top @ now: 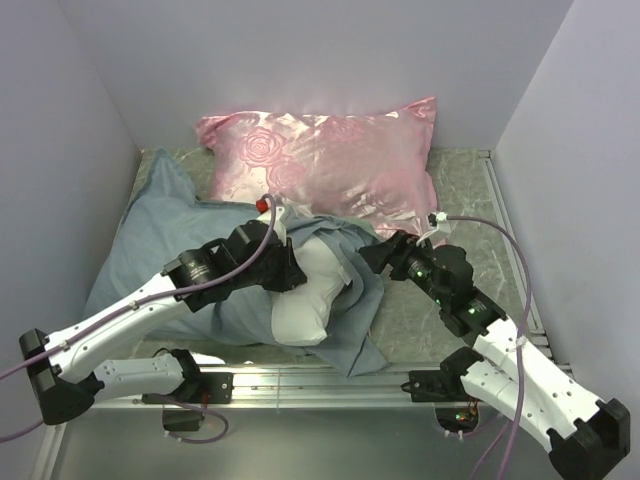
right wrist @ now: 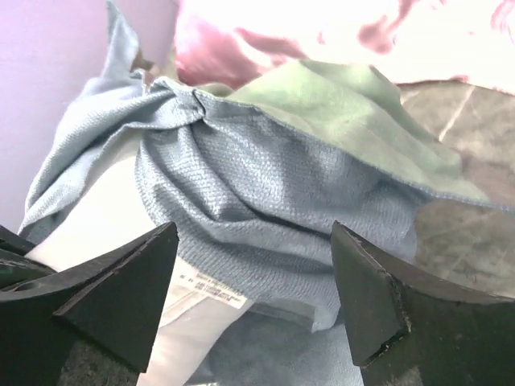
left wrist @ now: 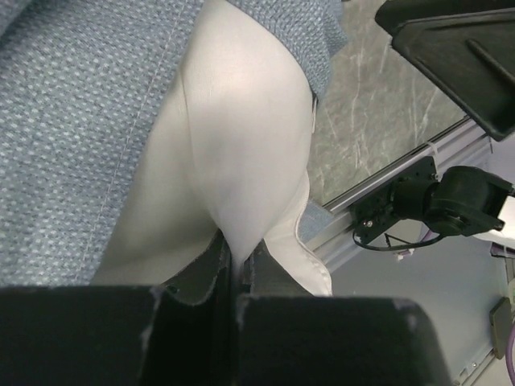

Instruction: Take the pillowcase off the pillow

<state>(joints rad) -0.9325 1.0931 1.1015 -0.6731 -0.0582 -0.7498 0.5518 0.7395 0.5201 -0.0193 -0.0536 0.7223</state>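
Note:
The pillowcase lies turned grey-blue side out at the left and is bunched round the pillow, whose off-white near end sticks out. My left gripper is shut on a pinch of the pillow's white cloth; its closed tips hold the fold, with the pillowcase beside it. My right gripper is open and empty, just right of the bunched cloth. In the right wrist view the right gripper faces the grey-blue pillowcase fold, with its green outside behind and the pillow at left.
A shiny pink rose-patterned pillow lies at the back against the wall and also shows in the right wrist view. Grey walls close in the left, back and right. A metal rail runs along the near edge. Marbled table shows at right.

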